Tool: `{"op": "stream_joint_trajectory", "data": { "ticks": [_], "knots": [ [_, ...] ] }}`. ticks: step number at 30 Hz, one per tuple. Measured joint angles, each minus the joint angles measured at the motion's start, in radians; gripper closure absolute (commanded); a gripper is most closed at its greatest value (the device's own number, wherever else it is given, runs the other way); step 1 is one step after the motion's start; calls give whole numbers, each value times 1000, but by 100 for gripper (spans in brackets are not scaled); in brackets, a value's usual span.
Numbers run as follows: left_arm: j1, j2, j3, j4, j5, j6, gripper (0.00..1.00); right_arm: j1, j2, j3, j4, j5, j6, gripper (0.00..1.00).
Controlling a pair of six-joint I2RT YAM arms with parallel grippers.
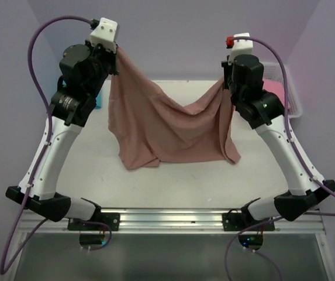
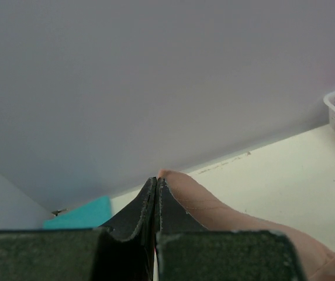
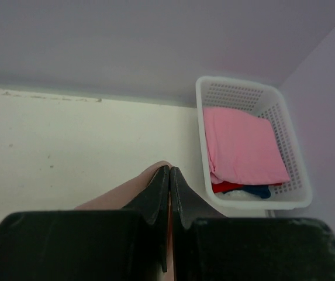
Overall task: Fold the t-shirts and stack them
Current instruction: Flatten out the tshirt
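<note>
A dusty salmon-brown t-shirt (image 1: pixel 167 126) hangs stretched between my two raised grippers, sagging in the middle, and its lower part rests on the table. My left gripper (image 1: pixel 116 55) is shut on the shirt's upper left edge; the left wrist view shows the cloth (image 2: pixel 214 205) pinched at the closed tips (image 2: pixel 156 180). My right gripper (image 1: pixel 225 82) is shut on the upper right edge, with cloth (image 3: pixel 120 193) beside its closed tips (image 3: pixel 169 170). A teal t-shirt (image 2: pixel 79 213) lies at the back left, mostly hidden behind my left arm. A folded pink t-shirt (image 3: pixel 243 143) lies in the basket.
A white perforated basket (image 3: pixel 201 117) stands at the table's back right corner and also holds red and blue cloth under the pink shirt. Purple walls close the back and sides. The white table (image 1: pixel 173 181) shows in front of the hanging shirt.
</note>
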Motion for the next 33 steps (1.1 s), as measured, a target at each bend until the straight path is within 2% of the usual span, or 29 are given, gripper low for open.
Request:
{"op": "stream_joint_trajectory", "data": {
  "ticks": [6, 9, 13, 16, 19, 20, 21, 25, 29, 33],
  "knots": [
    [209, 75, -4, 101, 147, -56, 100, -125, 124, 122, 14, -91, 41, 100],
    [310, 111, -66, 177, 219, -104, 100, -181, 202, 156, 47, -135, 51, 100],
    [444, 149, -148, 226, 303, -158, 100, -216, 303, 159, 84, -163, 46, 100],
    [515, 145, -205, 267, 338, -177, 100, -217, 312, 90, 153, -180, 29, 100],
    [526, 65, -294, 312, 349, -172, 100, -197, 193, -112, 308, -200, -28, 100],
    [511, 18, -325, 320, 346, -161, 100, -174, 104, -222, 399, -202, -70, 100],
    [494, -37, -357, 335, 343, -148, 100, -164, 63, -262, 424, -201, -84, 100],
    [359, -328, -431, 385, 344, -84, 100, -2, -291, -491, 670, -219, -243, 100],
    [332, -547, -373, 460, 350, -64, 100, 69, -491, -485, 820, -239, -319, 100],
    [332, -585, -251, 536, 349, -60, 100, 70, -510, -403, 921, -206, -373, 100]
  ]
}}
